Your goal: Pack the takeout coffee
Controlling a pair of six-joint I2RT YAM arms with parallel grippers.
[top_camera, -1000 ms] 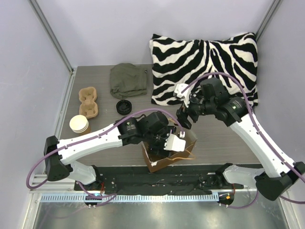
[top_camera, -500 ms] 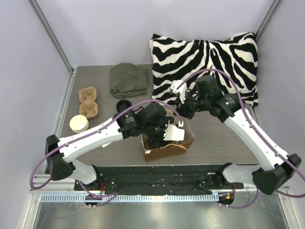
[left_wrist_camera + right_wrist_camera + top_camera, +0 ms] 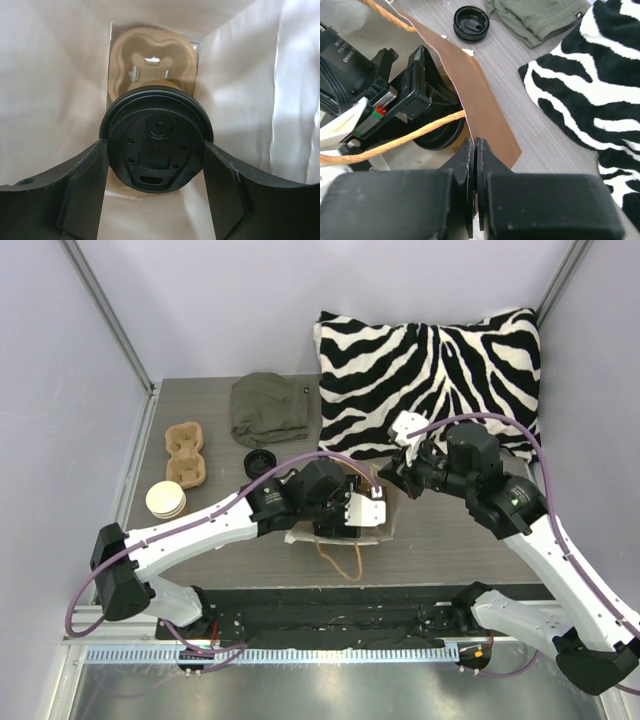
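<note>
**A:** What did the top view give?

**B:** The paper bag (image 3: 388, 515) lay near the middle of the counter (image 3: 450, 540), with the left arm (image 3: 200, 530) reaching into its mouth. The right gripper (image 3: 392, 483) sat at the bag's 2 o'clock edge. A spare carrier (image 3: 185, 452) and a spare cup (image 3: 165, 500) stood out at 9 o'clock. A loose lid (image 3: 258, 462) lay nearer in, at 10 o'clock.

**A:** And the left wrist?

**B:** Deep in the bag, the takeout coffee (image 3: 154, 82) wore its black lid (image 3: 156, 135) and stood over a pulp carrier (image 3: 150, 45) on the bag's floor. The left gripper (image 3: 155, 145) had its jaws spread wide. One was at 9 o'clock and one at 3 o'clock against the lid's rim, clasping the cup.

**A:** Right wrist?

**B:** There the right gripper's jaws were pressed together, pinching the bag's brown lip and holding the mouth open.

**A:** So how far along?

**B:** Nearly done, I judged. The cup was lidded and down inside the bag. I couldn't tell whether it sat fully in the carrier's hole. What remained was to seat it, let go, draw the left arm out and release the lip.
</note>
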